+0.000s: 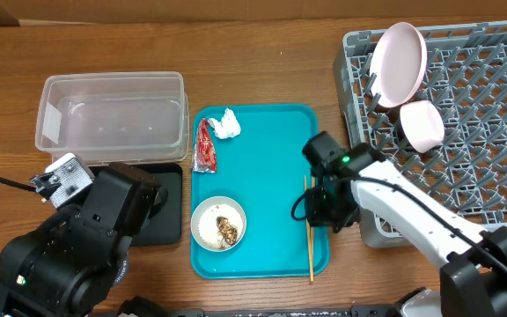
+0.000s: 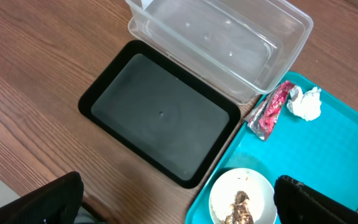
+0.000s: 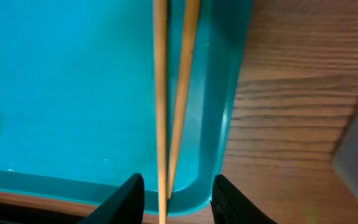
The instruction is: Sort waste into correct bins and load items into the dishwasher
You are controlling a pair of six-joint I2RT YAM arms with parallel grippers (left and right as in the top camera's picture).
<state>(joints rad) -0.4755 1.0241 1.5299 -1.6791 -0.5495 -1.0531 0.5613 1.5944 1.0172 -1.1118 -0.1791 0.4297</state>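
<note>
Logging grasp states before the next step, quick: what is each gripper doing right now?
Left gripper: open, holding nothing.
Right gripper: open, jaws either side of the chopsticks, not yet clamped.

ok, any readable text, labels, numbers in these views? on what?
No text can be read.
red wrapper: any print is too crumpled and blurred to read.
white sticker on the clear tub: too small to read.
</note>
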